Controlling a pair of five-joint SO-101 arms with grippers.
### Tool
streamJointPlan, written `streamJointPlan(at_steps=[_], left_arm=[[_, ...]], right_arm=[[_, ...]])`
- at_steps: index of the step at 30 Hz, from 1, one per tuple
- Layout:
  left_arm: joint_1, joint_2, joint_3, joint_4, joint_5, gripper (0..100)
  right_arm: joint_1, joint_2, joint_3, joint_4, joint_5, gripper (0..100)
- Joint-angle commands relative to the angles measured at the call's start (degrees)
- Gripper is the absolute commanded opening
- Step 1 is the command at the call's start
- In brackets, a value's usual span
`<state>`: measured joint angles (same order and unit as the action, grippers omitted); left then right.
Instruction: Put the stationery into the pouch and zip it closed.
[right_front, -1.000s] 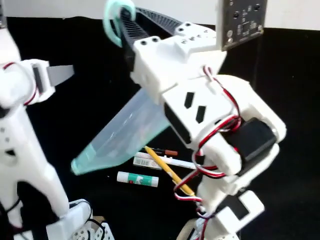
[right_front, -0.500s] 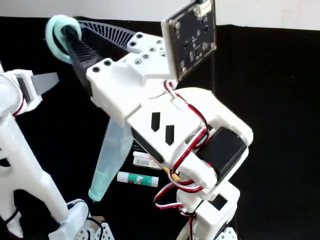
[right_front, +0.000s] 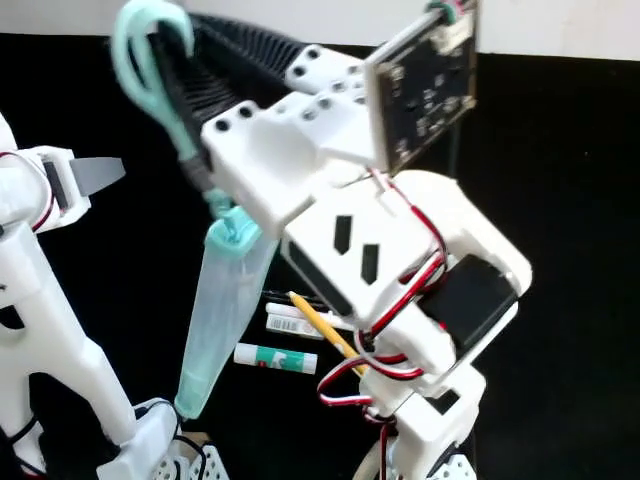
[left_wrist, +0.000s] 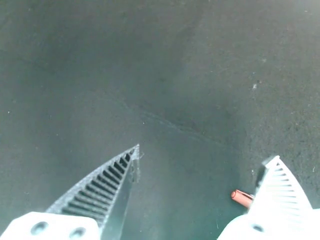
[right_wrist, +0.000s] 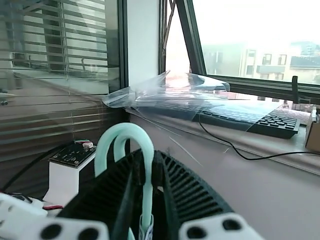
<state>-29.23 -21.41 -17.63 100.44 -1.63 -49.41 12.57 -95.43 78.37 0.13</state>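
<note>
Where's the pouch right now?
In the high view, the pouch hangs by its loop from the right claw, with its lower end dangling near the glue stick.

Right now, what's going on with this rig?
The right tool is shut on the mint loop of the pouch, which hangs down from it. The stationery is not in yet: a glue stick, a pencil and a white pen lie on the black table. The left tool is open above the table, with a red pen end near one finger.
</note>
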Motion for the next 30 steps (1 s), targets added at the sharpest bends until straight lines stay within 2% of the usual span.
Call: streamJointPlan(at_steps=[1,4,11,17,30], left_arm=[[2.07,-1.45,-1.36,0.44,-2.02,38],[1.80,-1.45,-2.86,0.44,-2.29,38],[-3.56,-1.36,-6.02,0.44,-2.37,38],[-4.26,-0.92,-5.49,0.18,-5.45,38],[-4.09,-0.84,-5.49,0.00,-5.63,38]], right_arm=[[1.54,-0.40,-4.18,-1.98,0.79,0.5],[1.63,-0.40,-4.18,-3.65,0.88,0.5],[1.54,-0.40,-4.18,-7.78,1.32,0.5],[1.98,-0.40,-4.18,-11.82,7.91,0.5],[18.77,-0.57,-4.18,-18.42,9.41,0.6]])
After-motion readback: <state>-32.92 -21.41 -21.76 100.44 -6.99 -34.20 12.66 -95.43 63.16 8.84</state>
